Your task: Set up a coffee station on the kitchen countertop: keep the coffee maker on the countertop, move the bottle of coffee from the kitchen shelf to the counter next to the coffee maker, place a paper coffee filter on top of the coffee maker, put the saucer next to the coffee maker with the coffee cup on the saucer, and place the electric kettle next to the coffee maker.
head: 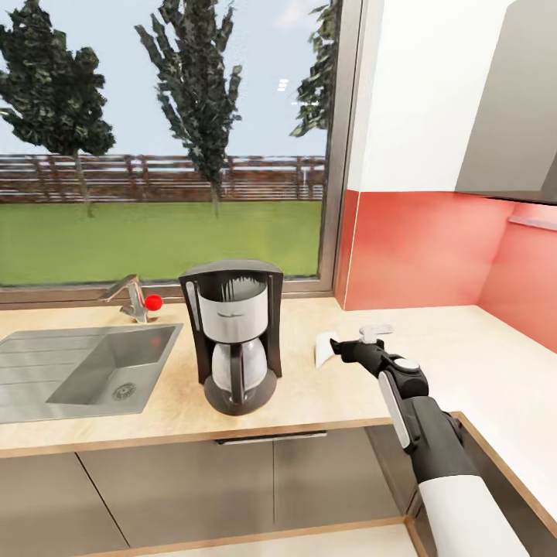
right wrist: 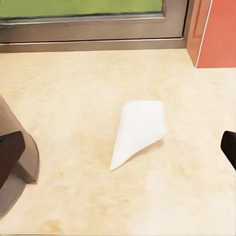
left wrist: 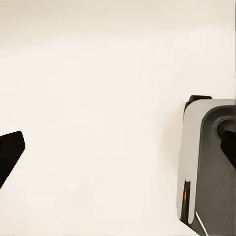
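Filter paper (right wrist: 138,132) lies flat on the counter (head: 325,402), just right of the coffee maker (head: 234,334). Your right gripper (right wrist: 118,152) hangs over it, jaws spread. Thin paper may slide or crumple if you close too high.

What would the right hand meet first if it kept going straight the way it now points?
Most likely the paper coffee filter, lying on the kitchen countertop between the open right hand's fingertips. Nothing stands before it, though depth is unclear.

Bright even daylight, soft shadows, slightly blurry renders
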You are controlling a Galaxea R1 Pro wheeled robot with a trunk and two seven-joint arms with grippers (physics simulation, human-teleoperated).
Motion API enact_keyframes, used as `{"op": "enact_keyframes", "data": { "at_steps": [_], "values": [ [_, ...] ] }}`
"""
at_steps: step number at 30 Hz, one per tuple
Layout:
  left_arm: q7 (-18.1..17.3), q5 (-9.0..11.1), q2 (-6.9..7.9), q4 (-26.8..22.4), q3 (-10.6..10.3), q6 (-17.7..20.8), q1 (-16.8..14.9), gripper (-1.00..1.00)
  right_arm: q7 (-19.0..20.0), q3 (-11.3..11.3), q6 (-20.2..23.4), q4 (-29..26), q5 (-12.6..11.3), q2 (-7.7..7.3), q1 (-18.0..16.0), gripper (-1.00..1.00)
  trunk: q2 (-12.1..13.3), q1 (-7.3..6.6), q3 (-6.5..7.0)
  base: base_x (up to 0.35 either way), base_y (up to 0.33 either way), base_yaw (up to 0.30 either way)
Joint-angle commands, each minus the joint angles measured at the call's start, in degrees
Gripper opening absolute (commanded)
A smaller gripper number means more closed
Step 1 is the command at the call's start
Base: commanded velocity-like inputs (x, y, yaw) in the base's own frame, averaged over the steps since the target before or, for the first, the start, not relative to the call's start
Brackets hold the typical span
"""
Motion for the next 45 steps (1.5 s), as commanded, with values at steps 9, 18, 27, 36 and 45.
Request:
{"op": "enact_keyframes", "data": {
  "at_steps": [9,18,27,36,45],
  "values": [
    [-0.11,-0.26,-0.05,0.03,0.37,-0.08,0.02,1.0,2.59,0.0,0.26,0.01,0.1,-1.98,-0.05,1.0,-0.12,0.04,-0.12,0.024,-0.001,0.0],
    [-0.09,-0.18,-0.14,0.46,0.42,0.12,0.02,1.0,2.62,0.39,0.31,-0.04,0.06,-2.02,-0.05,1.0,-0.12,0.04,-0.12,0.275,-0.073,0.0],
    [-0.08,-0.17,-0.23,0.53,0.46,0.16,0.02,1.0,2.48,0.53,0.44,-0.11,-0.05,-1.93,-0.05,1.0,-0.12,0.04,-0.12,0.288,-0.005,0.0],
    [-0.08,-0.17,-0.29,0.56,0.42,0.24,0.02,1.0,2.47,0.53,0.52,-0.05,-0.06,-1.93,-0.05,1.0,-0.12,0.04,-0.12,0.023,0.0,0.195],
    [-0.08,-0.17,-0.31,0.64,0.42,0.25,0.02,1.0,2.47,0.53,0.52,-0.21,-0.05,-1.93,-0.05,1.0,-0.12,0.04,-0.13,0.0,0.0,0.061]
  ]
}}
